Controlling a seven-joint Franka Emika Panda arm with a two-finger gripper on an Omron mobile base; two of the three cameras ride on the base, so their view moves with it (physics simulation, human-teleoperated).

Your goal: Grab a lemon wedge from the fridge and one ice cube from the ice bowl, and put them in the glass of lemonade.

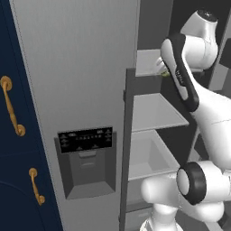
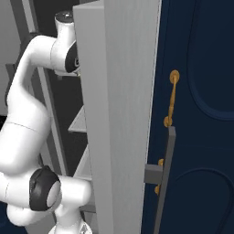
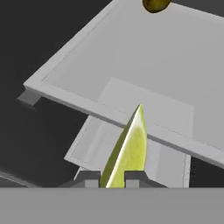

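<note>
Now the lemon wedge (image 3: pixel 127 153) sits pinched between the two fingertips of the gripper (image 3: pixel 112 178), its tip pointing up, held just outside the edge of a pale shelf (image 3: pixel 109 65) in the fridge (image 1: pixel 76 67). On that shelf, far back, lies a brownish-yellow round fruit (image 3: pixel 155 4).

The wedge (image 3: pixel 127 151) sits between the two fingertips (image 3: pixel 89 178), standing up past them, with the gripper (image 3: pixel 113 179) inside the fridge (image 1: pixel 81 90). Beyond the fingertips lies a shelf (image 3: pixel 144 57), its front edge crossing just behind the wedge's tip, and a lower shelf (image 3: pixel 94 148) lies beneath it, under the fingers. At the far end of the upper shelf, well apart from the fingers, rests a small round fruit (image 3: pixel 155 4).
</note>
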